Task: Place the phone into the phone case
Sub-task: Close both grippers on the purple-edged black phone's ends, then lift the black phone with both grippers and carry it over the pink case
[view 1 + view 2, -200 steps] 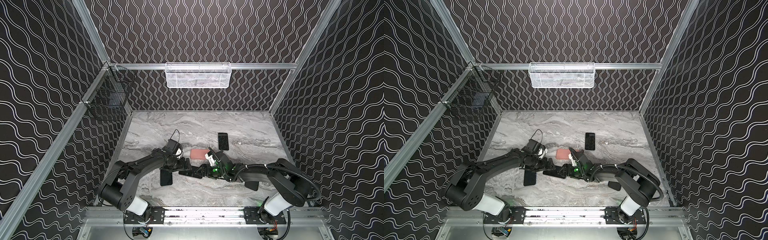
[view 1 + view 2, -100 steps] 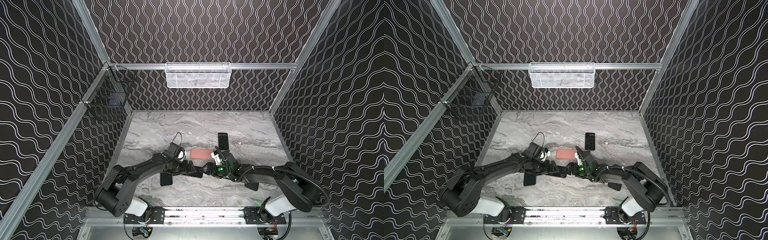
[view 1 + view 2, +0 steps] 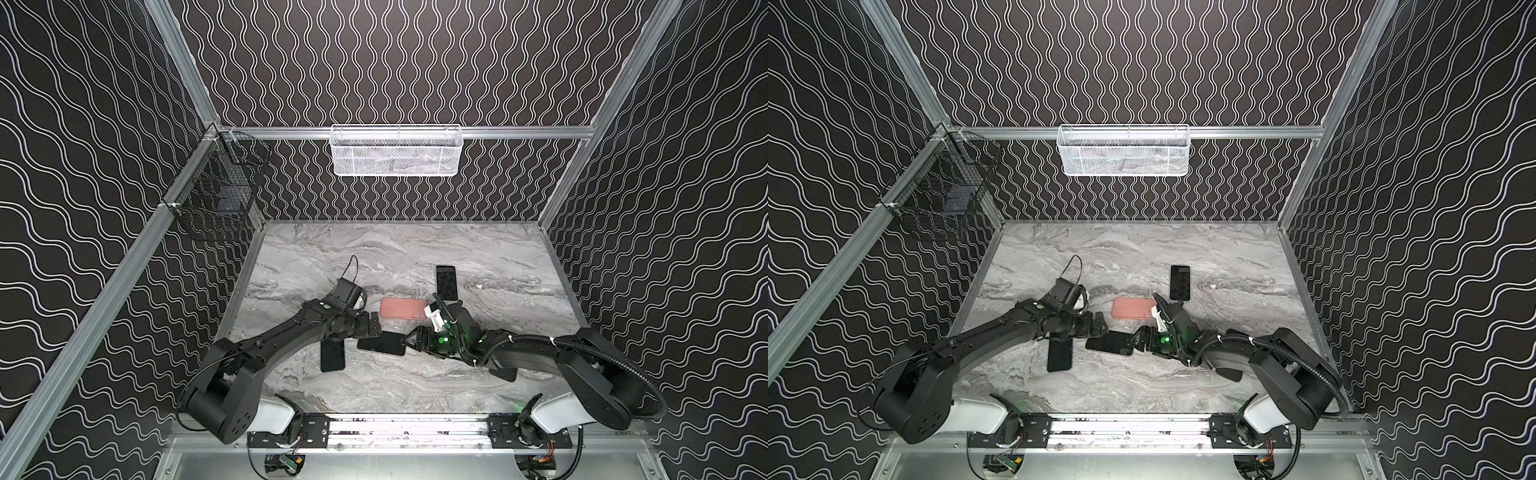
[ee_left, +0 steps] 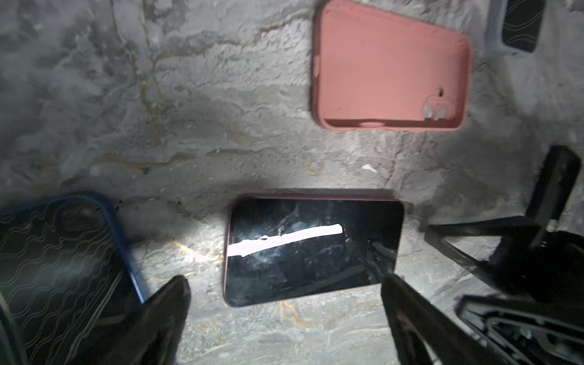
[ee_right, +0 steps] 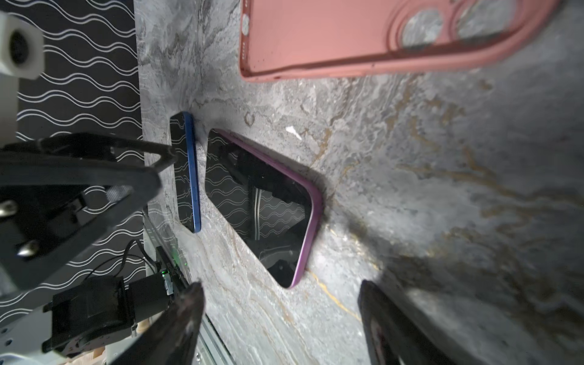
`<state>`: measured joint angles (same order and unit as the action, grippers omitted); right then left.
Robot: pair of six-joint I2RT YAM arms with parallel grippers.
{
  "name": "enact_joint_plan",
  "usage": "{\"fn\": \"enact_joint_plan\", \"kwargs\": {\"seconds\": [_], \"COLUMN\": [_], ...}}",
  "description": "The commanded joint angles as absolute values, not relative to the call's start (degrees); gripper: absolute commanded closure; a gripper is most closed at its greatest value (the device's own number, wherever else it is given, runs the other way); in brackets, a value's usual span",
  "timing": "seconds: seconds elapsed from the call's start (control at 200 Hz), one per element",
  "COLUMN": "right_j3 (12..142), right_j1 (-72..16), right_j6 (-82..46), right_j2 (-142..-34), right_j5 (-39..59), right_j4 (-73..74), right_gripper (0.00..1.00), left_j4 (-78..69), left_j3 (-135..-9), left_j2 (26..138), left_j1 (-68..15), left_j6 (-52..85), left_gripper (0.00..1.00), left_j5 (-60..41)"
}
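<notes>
Lying flat and screen up on the marble table [image 3: 478, 257], the purple-edged phone [image 3: 381, 343] [image 4: 313, 249] sat between the two grippers in both top views. The left gripper [image 3: 374, 326] [image 4: 282, 284] hung at its 11 o'clock with fingers spread wide and nothing between them but the phone's near edge below. At its 3 o'clock, the right gripper [image 3: 412, 340] [image 5: 281, 286] was parted too and gripped nothing. The phone's end lay just beyond its fingertips, though whether they touched it could not be told.

The pink phone case [image 3: 403, 308] [image 4: 390, 66] rested open side up at the phone's 1 o'clock, near but apart from it, and it was empty. A blue-edged phone [image 3: 332, 356] [image 5: 186, 170] lay just beside the purple one at its 8 o'clock. Another phone [image 3: 446, 282], already in a case, lay at 2 o'clock from the pink case.
</notes>
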<state>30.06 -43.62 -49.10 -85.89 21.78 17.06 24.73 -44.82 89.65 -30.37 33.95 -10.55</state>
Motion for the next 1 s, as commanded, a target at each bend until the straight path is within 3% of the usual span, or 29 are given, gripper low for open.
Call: {"fn": "enact_joint_plan", "kwargs": {"seconds": [0.0,0.991], "right_j3": [30.84,29.58], "right_j1": [-44.45,-46.0], "right_j6": [-50.6,-56.32], "right_j2": [-86.78,-93.87], "right_j5": [22.75,26.23], "right_j4": [18.46,31.64], "right_gripper": [0.21,0.2], "left_j4": [22.82,13.58], "left_j3": [-44.3,-38.39], "left_j2": [90.55,93.03], "left_j1": [-30.19,-29.94], "left_j6": [33.54,36.88], "left_gripper": [0.02,0.02], "left_j5": [-9.86,-16.61]}}
